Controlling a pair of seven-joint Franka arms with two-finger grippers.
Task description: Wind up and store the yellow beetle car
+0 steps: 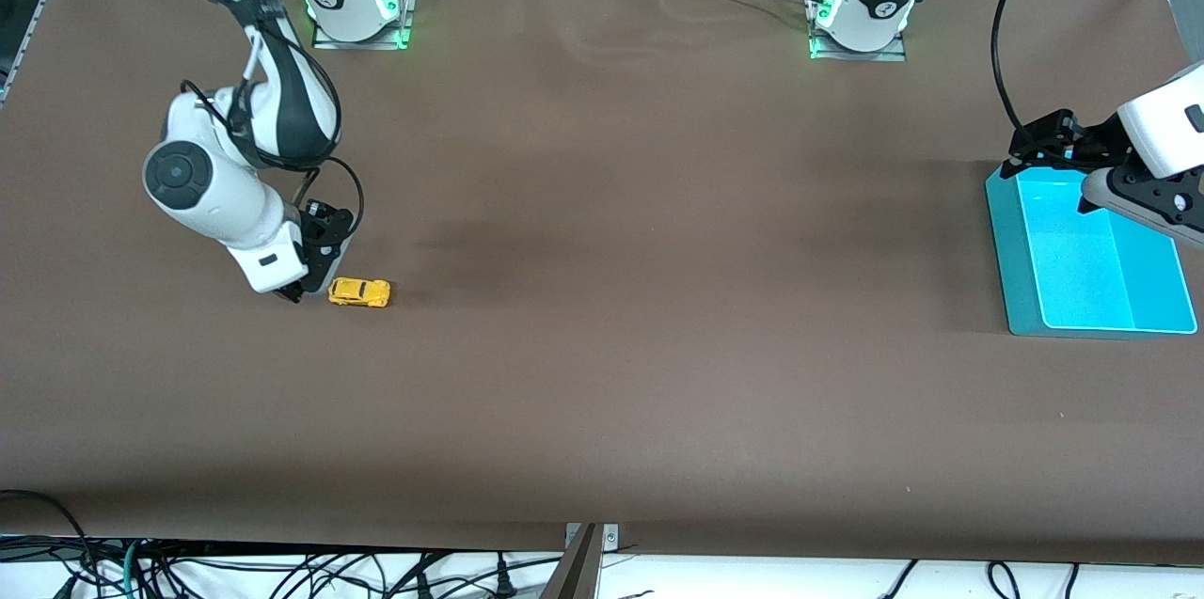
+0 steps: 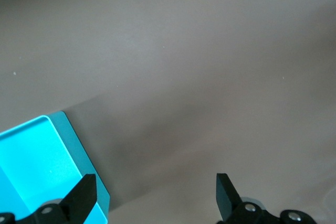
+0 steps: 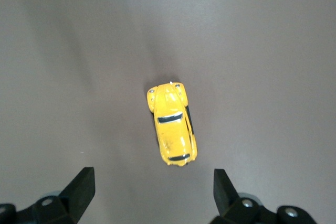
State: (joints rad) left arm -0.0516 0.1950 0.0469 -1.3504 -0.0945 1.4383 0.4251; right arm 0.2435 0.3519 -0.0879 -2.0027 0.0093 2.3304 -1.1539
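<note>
The yellow beetle car point(image 1: 358, 291) stands on its wheels on the brown table toward the right arm's end. In the right wrist view the car point(image 3: 171, 125) lies just ahead of the fingertips, not between them. My right gripper point(image 1: 310, 284) is open and empty, well above the table near the car; it shows in its own view point(image 3: 152, 190) with jaws spread wide. My left gripper point(image 1: 1068, 157) is open and empty over the edge of the cyan bin point(image 1: 1091, 260); in its own view point(image 2: 156, 192) the jaws are wide apart.
The cyan bin's corner point(image 2: 47, 161) shows in the left wrist view, at the left arm's end of the table. A black cable loops above it. The table's front edge runs along the bottom of the front view.
</note>
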